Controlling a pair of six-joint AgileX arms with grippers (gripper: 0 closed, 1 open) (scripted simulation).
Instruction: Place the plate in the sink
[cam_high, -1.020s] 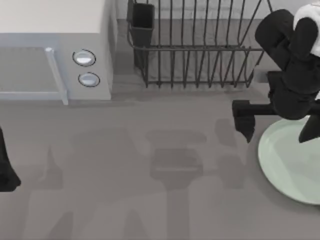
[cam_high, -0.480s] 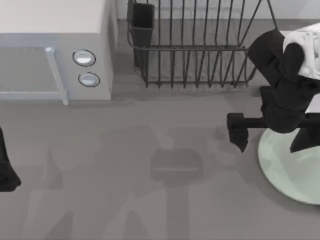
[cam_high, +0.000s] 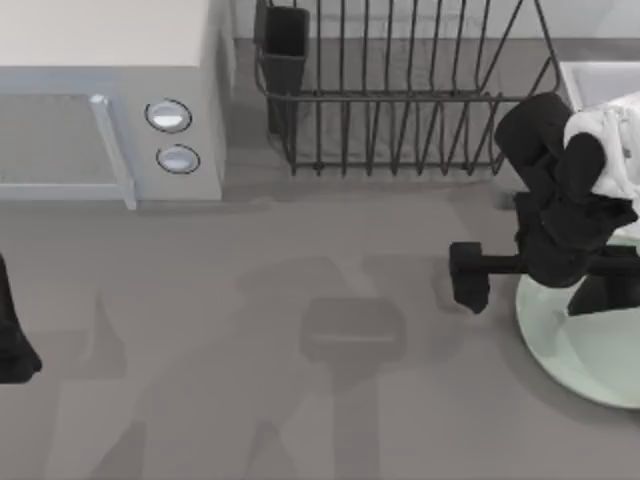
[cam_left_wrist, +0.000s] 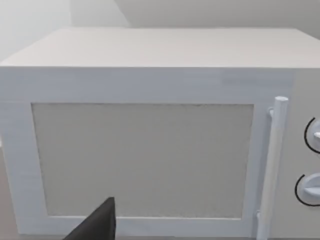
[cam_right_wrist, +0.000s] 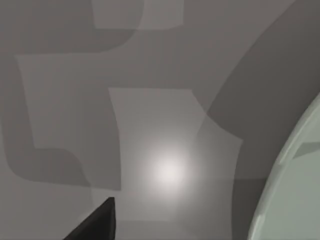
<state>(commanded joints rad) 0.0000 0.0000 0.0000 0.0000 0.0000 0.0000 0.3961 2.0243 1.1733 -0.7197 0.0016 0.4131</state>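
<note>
Right hand (cam_high: 535, 280) open, fingers straddling left rim of plate (cam_high: 585, 340), which lies flat on bench (cam_high: 300, 400) at right edge. Sink (cam_high: 590, 80) behind. Risk: shallow rim slips on closing. Left hand parked, state unclear.

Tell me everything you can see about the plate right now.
The plate is round, pale mint green and smooth, with a shallow raised rim and no pattern. It lies flat on the grey table at the top view's right side, cut off by the picture's edge. The right gripper hangs above its left rim with fingers spread wide, one beyond the rim over the table, the other over the plate; contact cannot be told. The right wrist view shows its curved rim.
</note>
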